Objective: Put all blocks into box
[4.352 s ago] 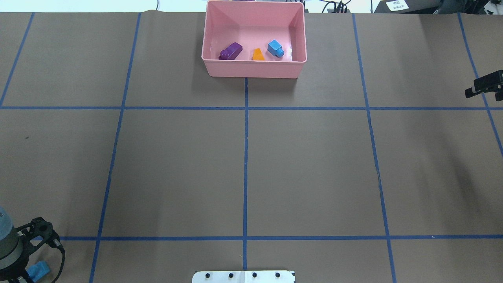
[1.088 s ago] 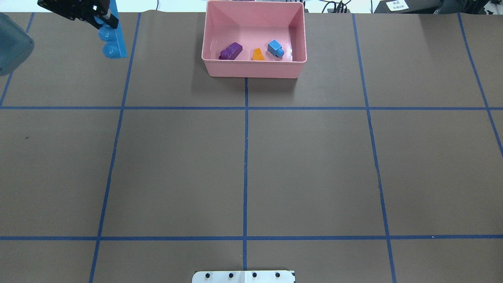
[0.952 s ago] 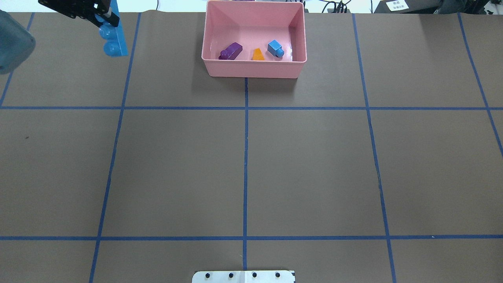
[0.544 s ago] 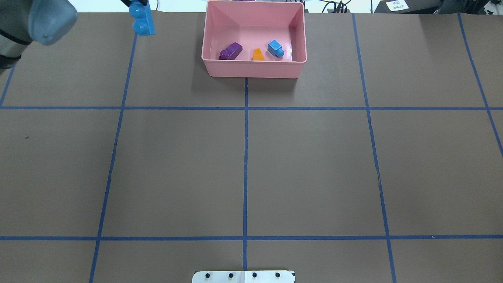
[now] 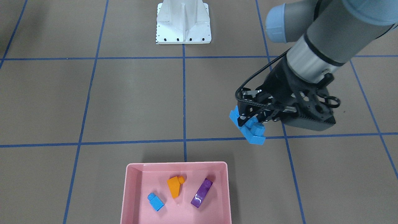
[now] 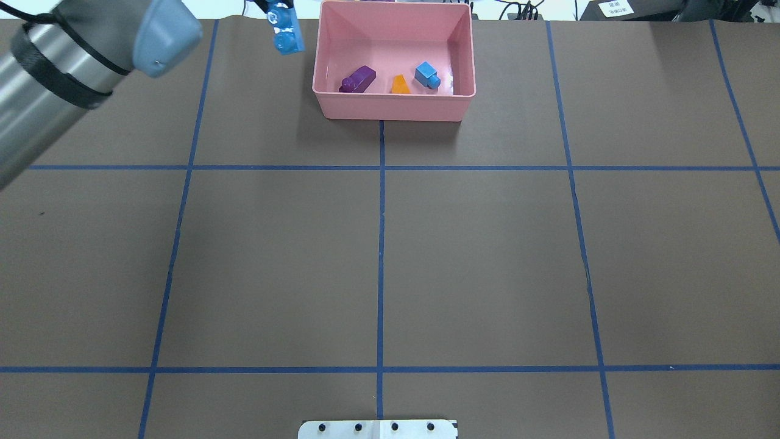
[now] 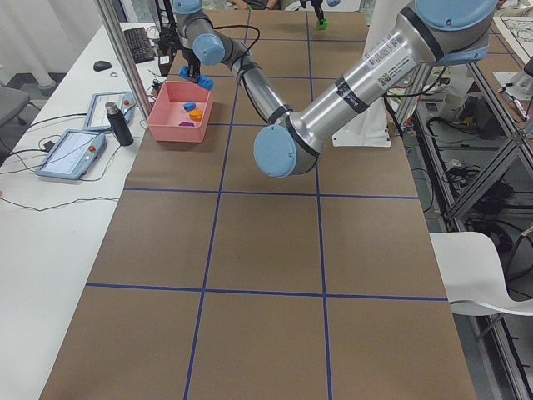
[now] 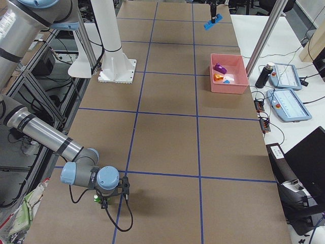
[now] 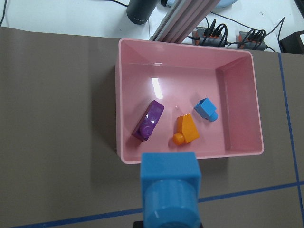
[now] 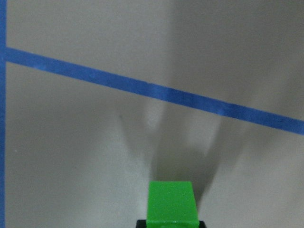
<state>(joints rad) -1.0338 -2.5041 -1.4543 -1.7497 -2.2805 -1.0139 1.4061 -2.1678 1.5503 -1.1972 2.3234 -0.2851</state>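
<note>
Left hand (image 5: 250, 119) holds long blue brick (image 5: 256, 137); right wrist view — green brick (image 10: 172, 202) held.

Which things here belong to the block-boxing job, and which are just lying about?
Job: pink box, purple block, orange block, small light-blue block, long light-blue block in left gripper, green block.
Lying about: white base plate, black bottle, teach pendants.

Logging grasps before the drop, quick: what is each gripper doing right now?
Left gripper: closed on the long blue brick.
Right gripper: closed on the green brick.
</note>
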